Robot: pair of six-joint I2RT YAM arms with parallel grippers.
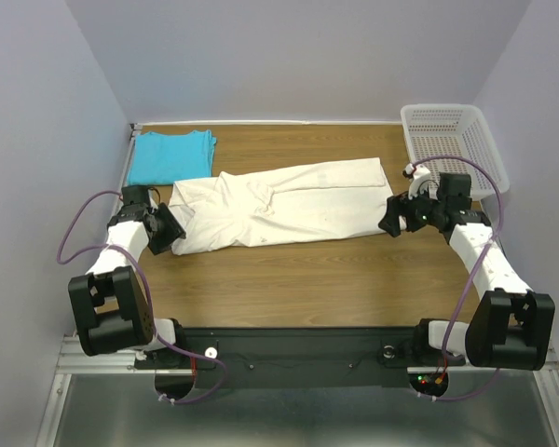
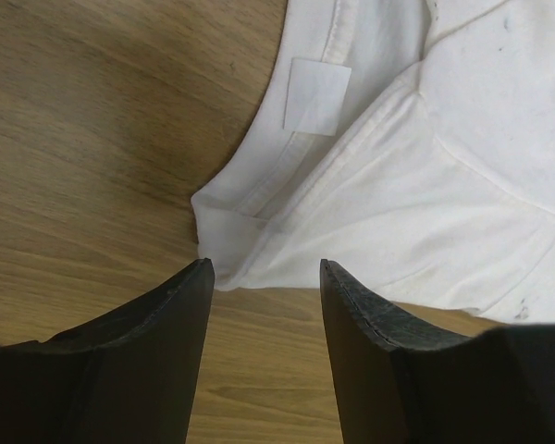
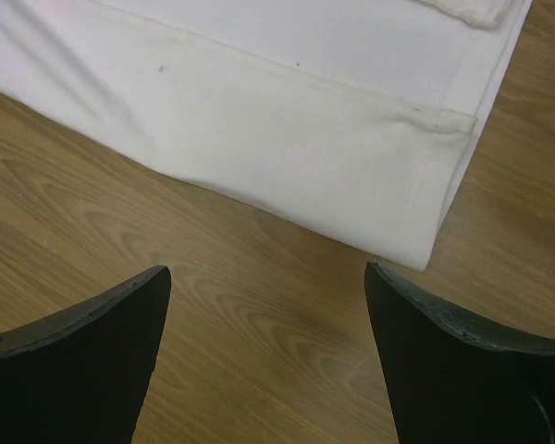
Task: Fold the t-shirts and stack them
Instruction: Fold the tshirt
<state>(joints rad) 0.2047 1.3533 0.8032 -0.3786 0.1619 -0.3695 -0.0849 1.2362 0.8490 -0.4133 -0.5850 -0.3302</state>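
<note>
Cream t-shirt (image 1: 279, 205) spans the bench (image 1: 289, 279), turquoise t-shirt (image 1: 172, 155) far-left. Left wrist: your left claw (image 2: 265, 264), parted and empty, faces a layered corner — you may pinch one layer. Right wrist: right claw (image 3: 266, 268) wide, hem ahead — may close on wood.

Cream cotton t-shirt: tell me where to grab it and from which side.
Grip the cream cotton t-shirt by its end corners: left claw from the left on the collar-end corner, right claw from the right on the hem corner. It lies flat, lengthwise across, each corner facing a claw.
</note>
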